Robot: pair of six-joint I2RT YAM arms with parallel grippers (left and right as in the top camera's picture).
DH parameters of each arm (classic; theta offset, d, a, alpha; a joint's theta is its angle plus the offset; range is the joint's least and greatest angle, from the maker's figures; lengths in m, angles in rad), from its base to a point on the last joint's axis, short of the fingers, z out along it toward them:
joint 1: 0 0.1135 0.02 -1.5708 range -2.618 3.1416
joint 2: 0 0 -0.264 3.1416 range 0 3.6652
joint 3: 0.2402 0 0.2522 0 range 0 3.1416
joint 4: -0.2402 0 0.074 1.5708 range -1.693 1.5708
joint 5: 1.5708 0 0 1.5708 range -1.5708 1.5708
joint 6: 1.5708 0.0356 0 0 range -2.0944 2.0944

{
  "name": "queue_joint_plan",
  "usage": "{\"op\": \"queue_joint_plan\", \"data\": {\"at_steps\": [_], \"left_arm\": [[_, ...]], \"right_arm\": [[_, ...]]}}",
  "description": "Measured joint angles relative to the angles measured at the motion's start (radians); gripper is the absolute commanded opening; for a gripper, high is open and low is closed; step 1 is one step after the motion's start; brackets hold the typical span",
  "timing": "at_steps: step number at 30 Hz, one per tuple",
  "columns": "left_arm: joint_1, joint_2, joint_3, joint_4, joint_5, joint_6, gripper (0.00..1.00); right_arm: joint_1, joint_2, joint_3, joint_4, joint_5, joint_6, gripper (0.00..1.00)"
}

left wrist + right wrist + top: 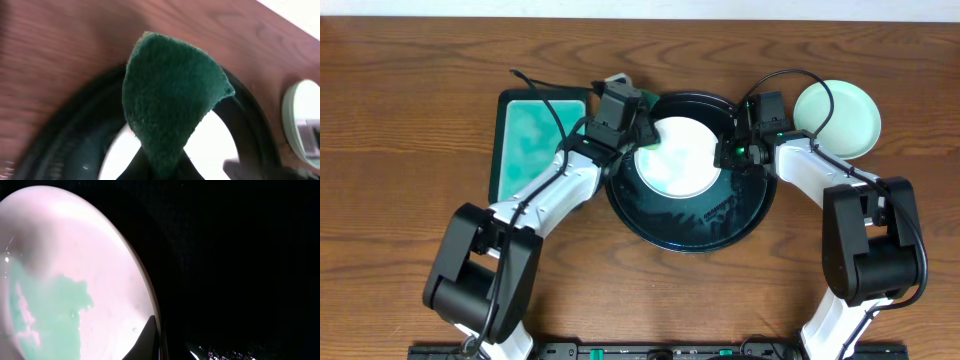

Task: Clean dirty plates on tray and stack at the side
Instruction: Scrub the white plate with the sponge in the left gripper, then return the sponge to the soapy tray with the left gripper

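A white plate [677,158] with teal smudges lies on the large dark tray [690,225]. My left gripper [642,138] is shut on a dark green sponge [170,95] at the plate's left rim; the white plate [215,145] shows below the sponge. My right gripper [726,152] is at the plate's right edge. In the right wrist view its fingers [167,337] straddle the rim of the smudged plate [100,255], gripping it. A mint-green plate [837,118] sits on the table right of the tray. A third plate does not show separately.
A green rectangular sponge tray [535,140] lies left of the dark tray, under my left arm. The mint plate also shows at the right edge of the left wrist view [300,120]. Brown wooden table all round.
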Motion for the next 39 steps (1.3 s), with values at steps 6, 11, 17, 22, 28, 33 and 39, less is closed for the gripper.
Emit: {"op": "queue_joint_plan", "data": {"at_steps": [6, 11, 17, 22, 28, 33, 39], "left_arm": [[-0.071, 0.064, 0.000, 0.019, 0.010, -0.014, 0.07], [-0.124, 0.149, 0.000, 0.017, 0.016, -0.014, 0.07], [-0.122, 0.161, 0.003, -0.067, -0.073, 0.018, 0.07], [-0.120, 0.146, 0.007, -0.125, -0.217, 0.071, 0.07], [-0.116, 0.107, 0.006, -0.126, -0.287, 0.106, 0.07], [-0.093, -0.019, 0.000, -0.131, -0.295, 0.122, 0.07], [-0.011, -0.174, 0.000, -0.204, -0.297, 0.125, 0.07]], "right_arm": [[0.000, 0.000, 0.000, 0.000, 0.000, 0.000, 0.01], [0.000, 0.000, 0.000, 0.000, 0.000, 0.000, 0.01], [0.000, 0.000, 0.000, 0.000, 0.000, 0.000, 0.01], [0.000, 0.000, 0.000, 0.001, 0.000, 0.000, 0.01], [0.000, 0.000, 0.000, 0.001, 0.000, 0.000, 0.01], [0.000, 0.000, 0.000, 0.000, 0.000, 0.000, 0.01], [0.000, 0.000, 0.000, 0.000, 0.000, 0.000, 0.01]]}}
